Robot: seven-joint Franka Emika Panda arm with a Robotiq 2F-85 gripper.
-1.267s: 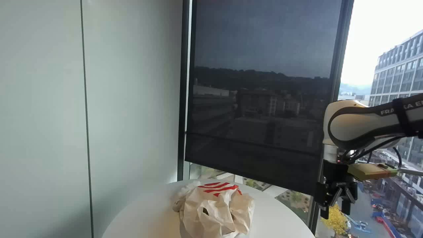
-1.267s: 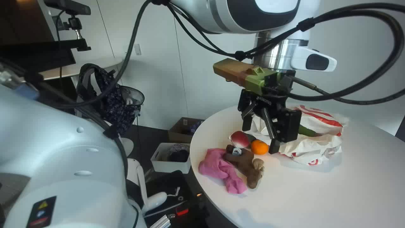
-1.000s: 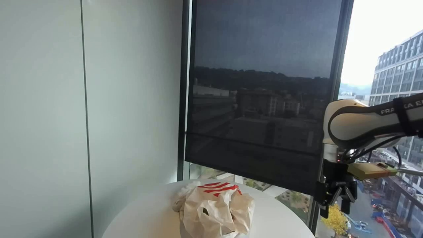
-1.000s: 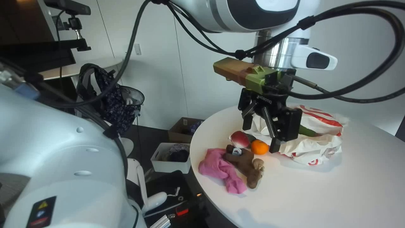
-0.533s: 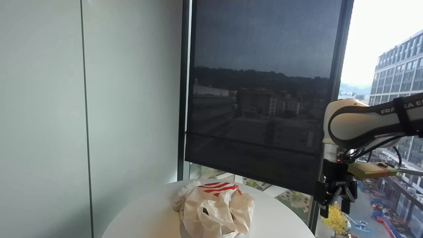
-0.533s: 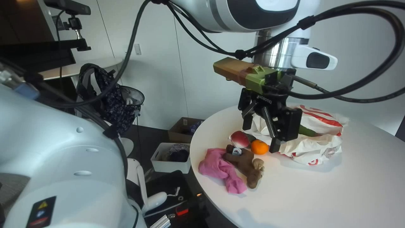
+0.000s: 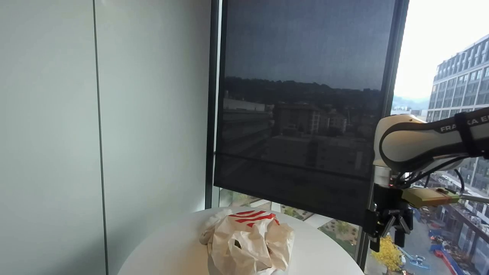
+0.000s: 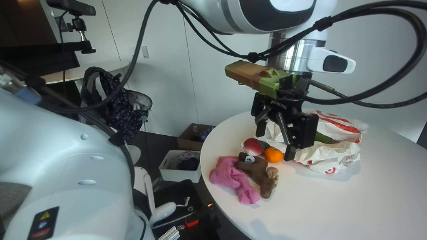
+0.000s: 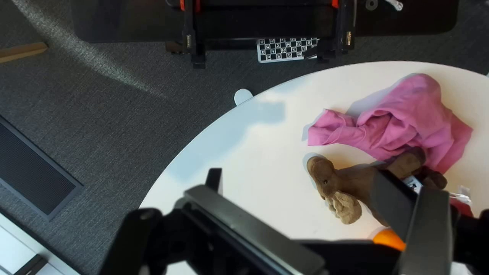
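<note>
My gripper is open and empty, pointing down above the round white table. It also shows at the right in an exterior view and in the wrist view. A brown plush toy lies below, partly hidden by a finger. A crumpled pink cloth lies against the toy. An orange fruit and a red and white round thing lie beside the toy. A white plastic bag with red print lies behind the gripper, with a green thing in its opening.
The bag also shows in an exterior view, near the window shade. Black cables loop from the arm. A white bin, a cardboard box and a backpack stand beyond the table's edge.
The arm and gripper rose very slightly after the oldest frames and have stayed still since. The gripper stays open, and the things on the table have not moved.
</note>
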